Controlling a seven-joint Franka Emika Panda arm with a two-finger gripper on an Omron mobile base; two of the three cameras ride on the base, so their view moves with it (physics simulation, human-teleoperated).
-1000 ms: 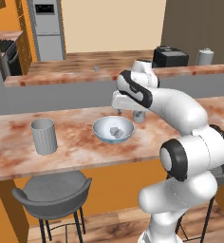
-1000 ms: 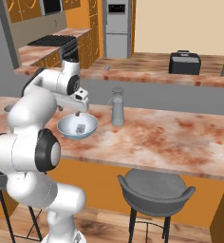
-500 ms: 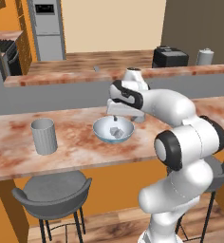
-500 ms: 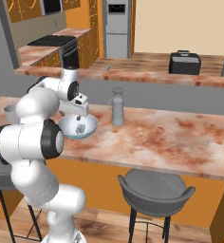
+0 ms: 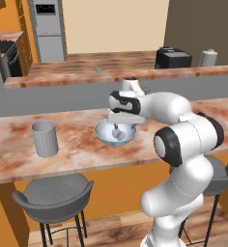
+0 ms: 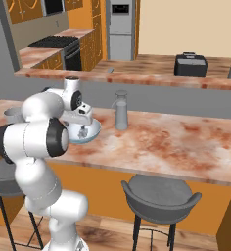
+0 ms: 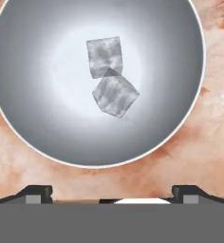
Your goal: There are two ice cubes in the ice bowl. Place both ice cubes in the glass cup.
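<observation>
Two translucent grey ice cubes (image 7: 109, 76) (corners overlapping) lie in the pale-centred ice bowl (image 7: 23, 118).

Rendered home kitchen, marbled bar desk (image 5: 77, 149) with grey stools (image 5: 53, 195) beneath, second desk (image 6: 137, 76) behind, steel fridge (image 5: 47, 29), black stove (image 6: 56, 43), orange cabinets (image 6: 90, 46), toaster (image 5: 173, 58), wood floor (image 5: 111, 231).
</observation>
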